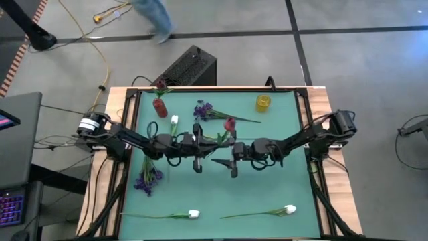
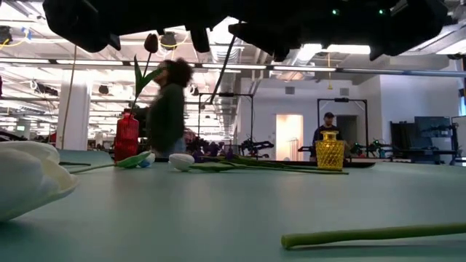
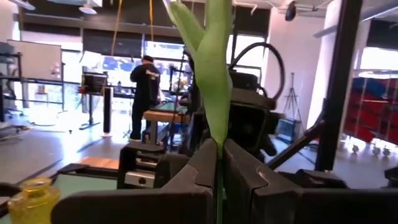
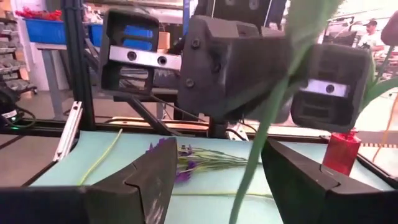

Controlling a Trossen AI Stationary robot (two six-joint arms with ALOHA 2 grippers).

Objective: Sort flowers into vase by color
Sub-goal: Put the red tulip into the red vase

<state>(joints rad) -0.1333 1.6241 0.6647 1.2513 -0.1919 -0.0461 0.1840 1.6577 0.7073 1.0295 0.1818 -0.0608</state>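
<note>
White tulip [image 2: 29,178] foreground | red vase [image 1: 160,107]: one flower | yellow vase [image 1: 263,103] | left fingers [image 3: 205,171] clamp stem [image 3: 214,93] | right fingers [image 4: 292,168] apart

two vases stand near the table's [image 1: 304,201] far edge, one vase [image 1: 159,106] at the left with a flower in it, the other vase [image 1: 263,103] at the right. two flowers [image 1: 167,215] [image 1: 267,213] lie along the near edge, another [image 1: 148,179] by the left edge.

The tabletop [image 1: 267,187] is covered by a smooth matt green mat, framed in pale wood. Glossy translucent material is seen in the yellow vase [image 2: 329,151] and red vase [image 2: 127,136]. Matt black plastic is shown by the fingers [image 4: 137,180].
</note>
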